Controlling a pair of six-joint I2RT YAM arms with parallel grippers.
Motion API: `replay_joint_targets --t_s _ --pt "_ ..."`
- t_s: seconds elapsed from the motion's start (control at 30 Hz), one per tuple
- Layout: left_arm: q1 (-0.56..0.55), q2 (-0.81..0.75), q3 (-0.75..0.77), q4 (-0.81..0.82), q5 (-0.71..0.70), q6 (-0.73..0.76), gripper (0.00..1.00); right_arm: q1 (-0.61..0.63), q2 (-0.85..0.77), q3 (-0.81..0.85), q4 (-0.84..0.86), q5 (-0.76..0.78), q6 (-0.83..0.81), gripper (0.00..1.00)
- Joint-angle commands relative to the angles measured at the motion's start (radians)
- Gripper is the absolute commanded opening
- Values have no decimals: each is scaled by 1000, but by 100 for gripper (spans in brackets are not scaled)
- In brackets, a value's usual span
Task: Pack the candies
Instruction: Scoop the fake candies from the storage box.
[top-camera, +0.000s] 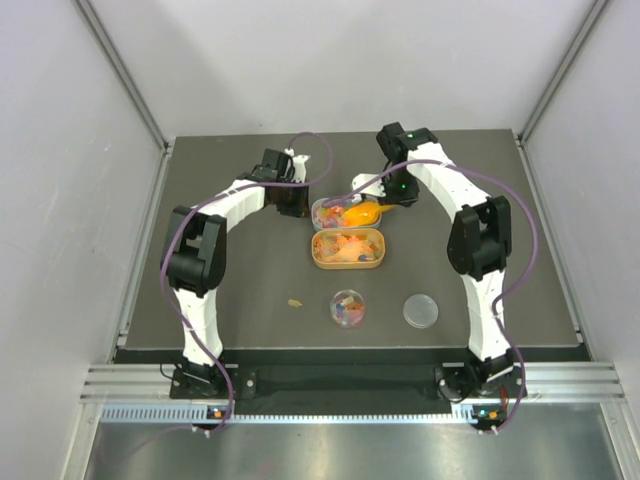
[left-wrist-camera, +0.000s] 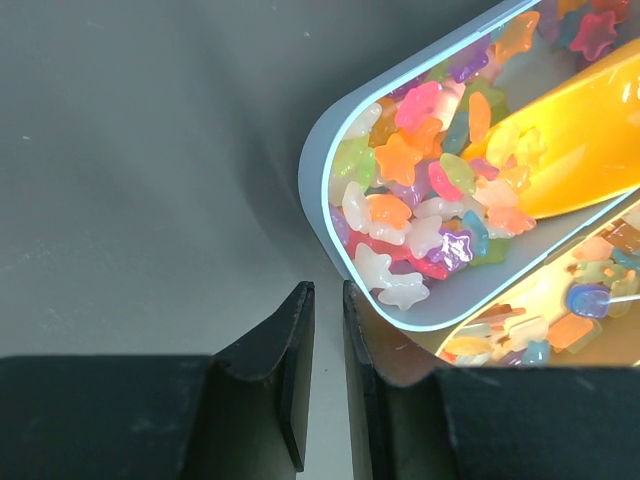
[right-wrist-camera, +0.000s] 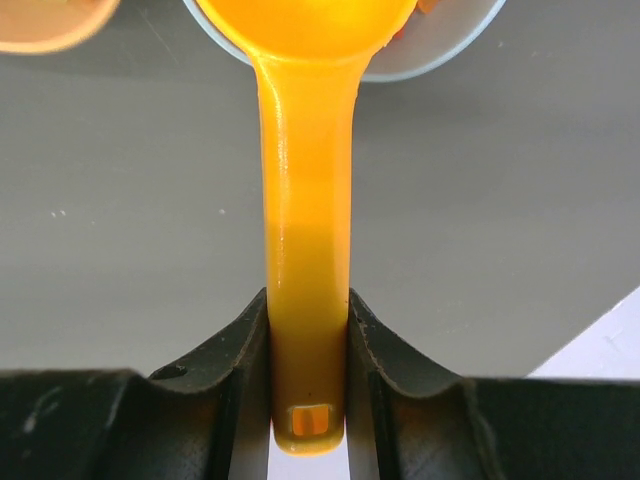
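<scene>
The candies are spread over three places. Most lie heaped in the blue tray, which sits near the middle of the worktop. More fill the tan tray, set touching or just beside the blue tray on its near side. A small batch sits in the round cup, well nearer the arm bases than the blue tray. One stray piece lies on the worktop left of the cup, and a clear lid lies to the cup's right.

The right pincer is clamped on the handle of the orange scoop, one finger on each side. The scoop's bowl reaches over the rim of the blue tray and rests among the candies there.

The left pincer sits low at the blue tray's left end, just outside its rounded corner. Its fingers are drawn almost together, with only a thin strip of worktop showing between them and nothing held.
</scene>
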Motion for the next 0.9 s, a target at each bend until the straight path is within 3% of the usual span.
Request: replay_joint_targets --t_s 0.0,0.87 --pt "-12 -13 40 33 48 -24 23 11 30 87 -52 95 43 0" --pt "-15 -52 -35 78 106 -100 23 91 122 144 -155 131 271 0"
